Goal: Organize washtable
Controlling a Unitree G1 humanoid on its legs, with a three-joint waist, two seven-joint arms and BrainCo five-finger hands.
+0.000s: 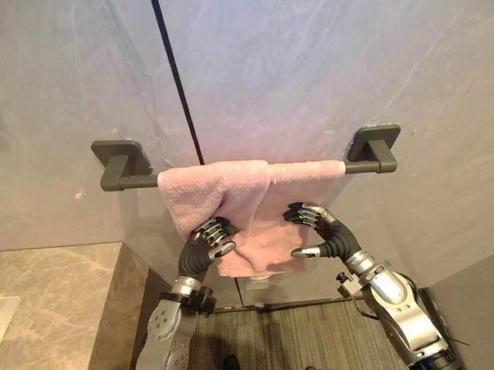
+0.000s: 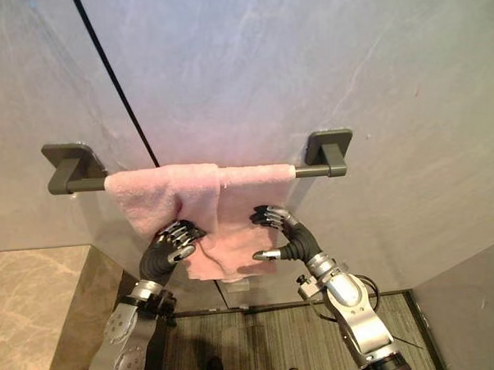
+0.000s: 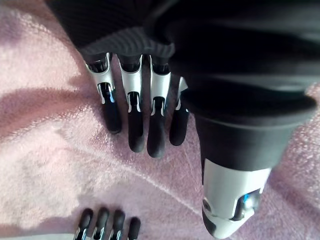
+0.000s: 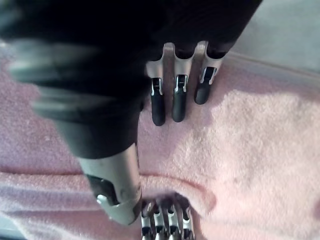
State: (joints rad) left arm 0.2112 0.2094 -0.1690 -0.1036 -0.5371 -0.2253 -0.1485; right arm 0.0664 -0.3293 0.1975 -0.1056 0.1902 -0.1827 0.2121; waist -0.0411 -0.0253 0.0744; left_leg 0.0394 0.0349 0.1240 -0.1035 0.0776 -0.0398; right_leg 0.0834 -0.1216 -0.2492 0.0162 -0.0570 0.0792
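Observation:
A pink towel [image 1: 231, 190] hangs bunched over a dark grey wall bar [image 1: 132, 180], folded thicker on its left half. My left hand [image 1: 204, 244] rests against the towel's lower left part, open, its straight fingers [image 3: 135, 125] lying on the cloth [image 3: 50, 150]. My right hand [image 1: 327, 231] is open too and meets the towel's lower right edge, its fingers [image 4: 177, 100] flat on the pink cloth [image 4: 260, 150] and its thumb held apart below. Each wrist view shows the other hand's fingertips on the towel nearby.
A brown stone counter [image 1: 56, 308] fills the lower left, its edge close to my left arm. A black vertical seam [image 1: 176, 73] runs down the grey wall behind the bar. Striped flooring [image 1: 295, 338] lies below the towel.

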